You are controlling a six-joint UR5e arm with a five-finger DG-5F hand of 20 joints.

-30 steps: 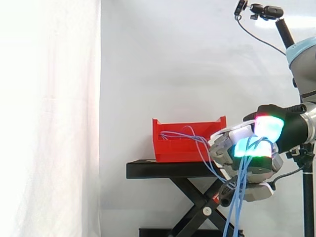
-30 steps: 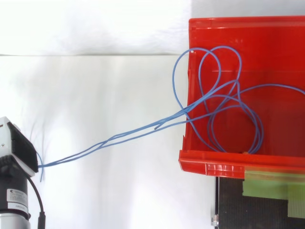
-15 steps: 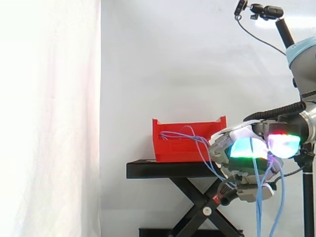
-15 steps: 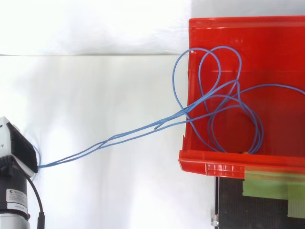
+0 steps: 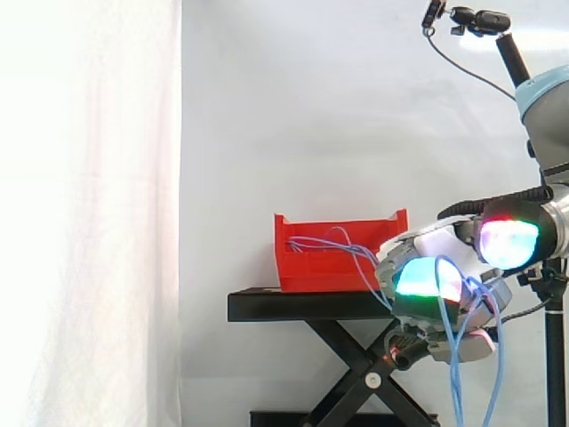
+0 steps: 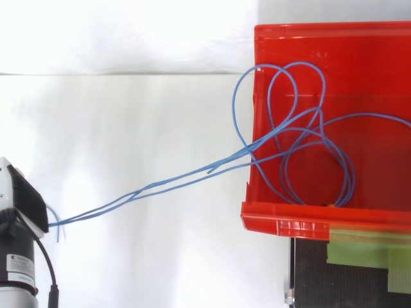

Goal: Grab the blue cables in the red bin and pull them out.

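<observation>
Side view: the robot hand (image 5: 425,281) hangs just right of the red bin (image 5: 311,267), fingers loosely around the blue cables (image 5: 369,276), loose ends dangling below it. The bin sits on a black stand (image 5: 293,305). From the top, the cables loop inside the bin and stretch out over its left wall.

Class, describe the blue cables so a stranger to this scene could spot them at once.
Before the white curtain stands a black stand bearing a red bin. The blue cables loop inside it and run over its wall to the hand: the only thin blue strands.
</observation>
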